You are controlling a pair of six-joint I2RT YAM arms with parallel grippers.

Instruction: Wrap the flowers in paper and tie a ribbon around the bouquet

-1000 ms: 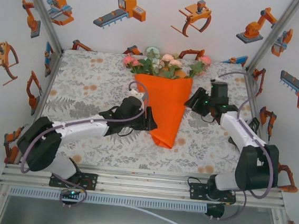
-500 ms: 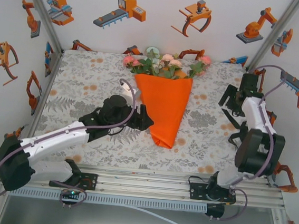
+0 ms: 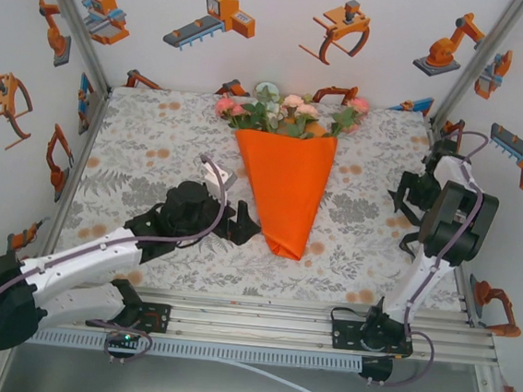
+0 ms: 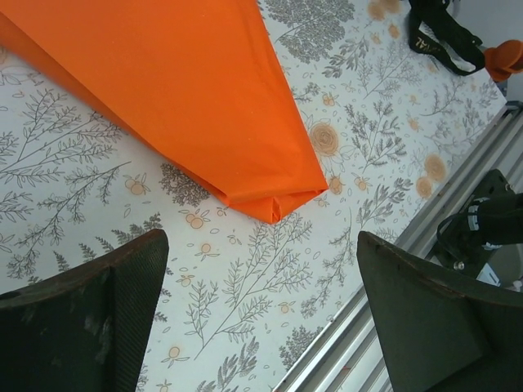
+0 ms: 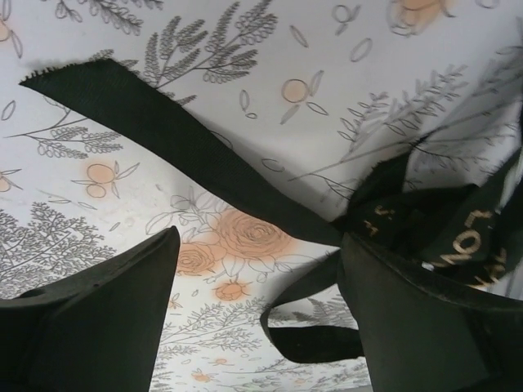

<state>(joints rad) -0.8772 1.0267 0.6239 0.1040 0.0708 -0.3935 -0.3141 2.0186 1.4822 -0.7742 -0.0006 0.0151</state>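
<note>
The left claw [image 4: 261, 269] stood released and empty, just beside the narrow tip of the bouquet [image 3: 290, 189]. Wrapping appeared complete: the paper [image 4: 188, 90] formed a closed cone, with the flowers [image 3: 288, 112] showing at its far, wide end. Tying was not yet done. The ribbon [image 5: 163, 139] lay loose near the right edge of the table [image 3: 146, 148], well apart from the cone, under the released right claw [image 5: 260, 245]. A grey floral cloth covered the table. The white walls [image 3: 274, 67] bore robot stickers [image 3: 213, 20].

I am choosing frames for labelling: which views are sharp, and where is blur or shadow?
Top external view: evenly lit, bouquet sharp, shadows faint. Left wrist view: paper and tablecloth crisp, left fingers dark. Right wrist view: ribbon near the lens, slightly soft, right fingers almost featureless black.
</note>
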